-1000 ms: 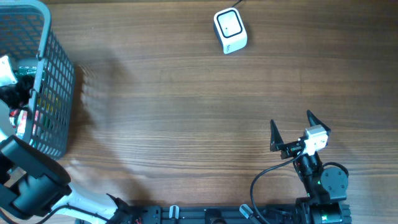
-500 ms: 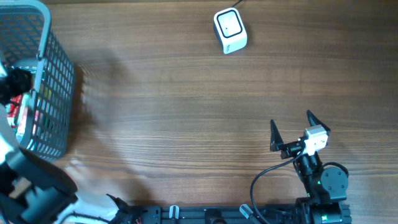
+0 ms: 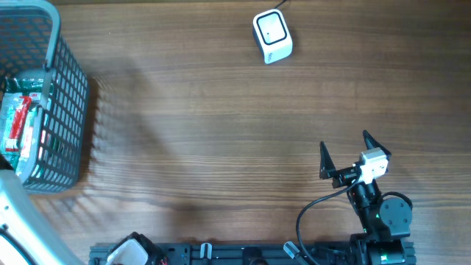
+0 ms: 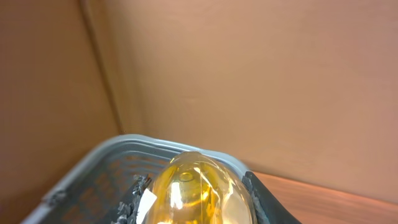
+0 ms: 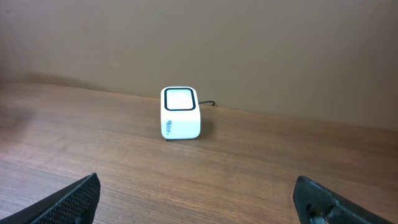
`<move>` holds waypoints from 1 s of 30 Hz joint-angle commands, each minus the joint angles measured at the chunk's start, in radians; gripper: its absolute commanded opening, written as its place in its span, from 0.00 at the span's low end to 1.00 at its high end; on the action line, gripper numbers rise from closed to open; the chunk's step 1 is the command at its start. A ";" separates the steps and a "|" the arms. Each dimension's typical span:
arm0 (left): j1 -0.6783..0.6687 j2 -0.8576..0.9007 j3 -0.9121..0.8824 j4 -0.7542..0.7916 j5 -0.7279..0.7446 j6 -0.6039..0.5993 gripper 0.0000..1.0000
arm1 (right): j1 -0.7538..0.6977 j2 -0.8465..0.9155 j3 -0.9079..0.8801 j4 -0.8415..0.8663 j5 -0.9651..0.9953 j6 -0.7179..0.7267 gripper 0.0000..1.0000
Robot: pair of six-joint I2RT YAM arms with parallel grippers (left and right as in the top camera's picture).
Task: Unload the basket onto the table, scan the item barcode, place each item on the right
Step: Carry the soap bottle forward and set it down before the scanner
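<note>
Left end effector point(image 4: 198, 198): clamped on an amber item point(image 4: 196, 183), one finger pressed to each of its sides; seen only in the left wrist view.
Amber item: translucent yellow-gold, smooth and rounded at the end facing the camera, with a pale label edge on its left flank. It may be the end of a bottle, though the close view shows too little of it to be sure.
Where the item is: held up in the air in front of the basket point(image 4: 124, 148), whose grey rim and mesh wall show behind and below it.
Basket from overhead: grey wire mesh, at the far left edge of the bench point(image 3: 221, 132), holding a green and red pack point(image 3: 20, 121).
Left arm from overhead: only a white stretch point(image 3: 15, 221) shows at the lower left corner; its end effector is out of this picture.
Scanner point(image 3: 272, 37): small white box with a dark-framed window on top, at the far middle of the bench with a cable at its back, well apart from the basket.
Right end effector point(image 3: 344, 141): fingers spread wide apart, holding nothing, near the front right of the bench.
Right wrist view: the scanner point(image 5: 181, 113) stands straight ahead between the two dark fingertips point(image 5: 84, 193), well away from them.
</note>
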 commanded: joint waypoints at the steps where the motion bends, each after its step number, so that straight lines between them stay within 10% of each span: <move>1: -0.103 -0.030 0.013 -0.032 -0.026 -0.024 0.33 | -0.004 0.000 -0.001 0.005 -0.002 -0.004 1.00; 18: -0.792 0.005 0.013 -0.323 -0.304 -0.116 0.33 | -0.004 0.000 -0.001 0.005 -0.002 -0.004 1.00; 30: -1.093 0.348 0.012 -0.376 -0.384 -0.475 0.27 | -0.004 0.000 -0.001 0.005 -0.002 -0.004 1.00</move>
